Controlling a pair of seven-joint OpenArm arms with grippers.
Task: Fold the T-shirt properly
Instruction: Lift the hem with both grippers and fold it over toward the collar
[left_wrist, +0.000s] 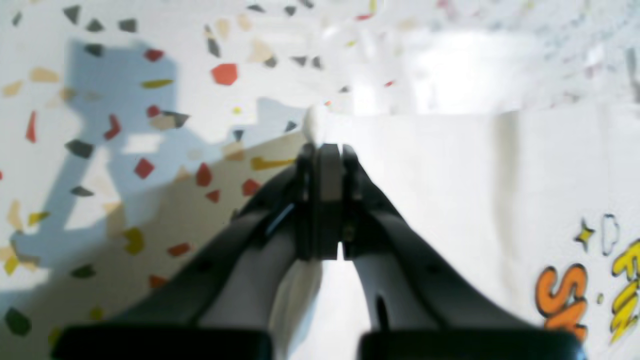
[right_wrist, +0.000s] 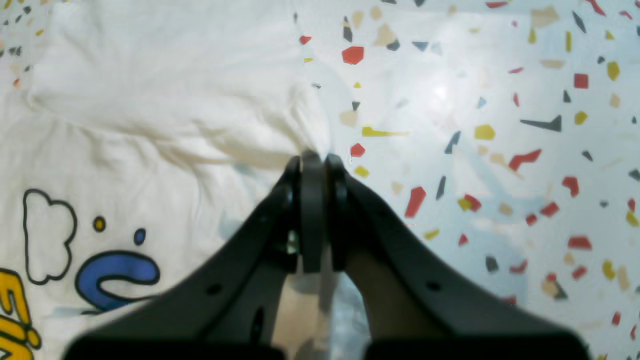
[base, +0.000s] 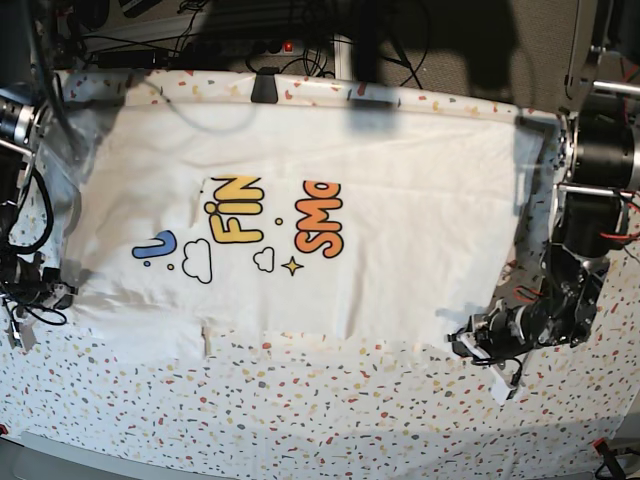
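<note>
**Both edges pinched, slack cloth between**

T-shirt (base: 300, 230) lies spread print-up across the speckled table cover (base: 330, 410). Risk: uneven pulls would skew the fold or drag the cloth into wrinkles; a thin pinch could slip.

Cables (base: 260, 35) crowd the table's far side.

Left gripper (left_wrist: 324, 150) and right gripper (right_wrist: 312, 159) are each clamped on shirt edge, near corners.

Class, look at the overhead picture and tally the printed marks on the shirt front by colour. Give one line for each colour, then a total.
On the T-shirt:
Blue letter shapes: 1
Yellow words: 1
Orange words: 1
Outlined clouds: 2
Yellow stars: 1
Total: 6
</note>
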